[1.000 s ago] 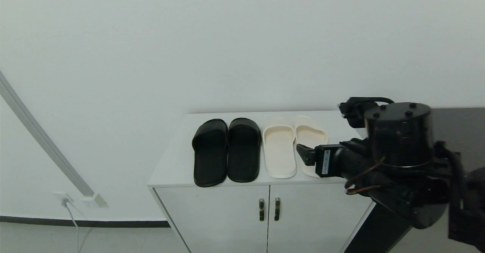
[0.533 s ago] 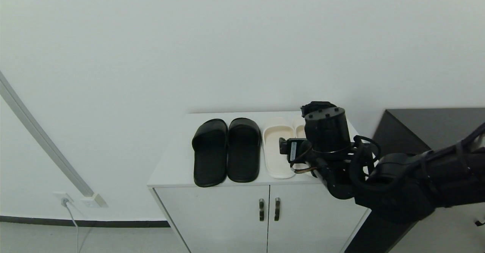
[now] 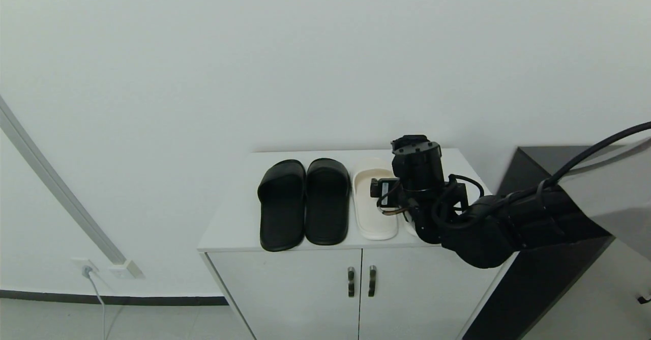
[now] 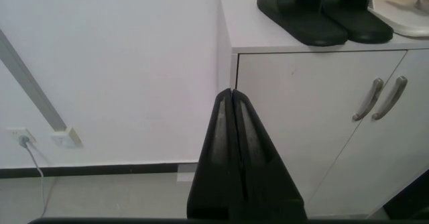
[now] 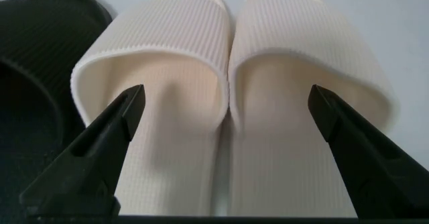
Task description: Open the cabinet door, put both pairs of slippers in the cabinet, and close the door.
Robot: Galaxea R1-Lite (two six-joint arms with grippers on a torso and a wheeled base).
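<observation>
Cabinet doors point(image 3: 295, 294) shut, nothing stowed: right gripper point(image 5: 226, 96), fingers apart, hangs over white slippers point(image 5: 268, 157) right of black slippers point(image 3: 315, 202); left gripper point(image 4: 232, 94) pressed together.

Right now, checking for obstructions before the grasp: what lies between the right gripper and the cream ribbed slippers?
Nothing: in the right wrist view the open right gripper faces the pair of cream ribbed slippers with the stretch bare.

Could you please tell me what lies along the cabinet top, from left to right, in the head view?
black slipper → second black slipper → cream slipper → right arm, which covers most of the other cream slipper.
</observation>
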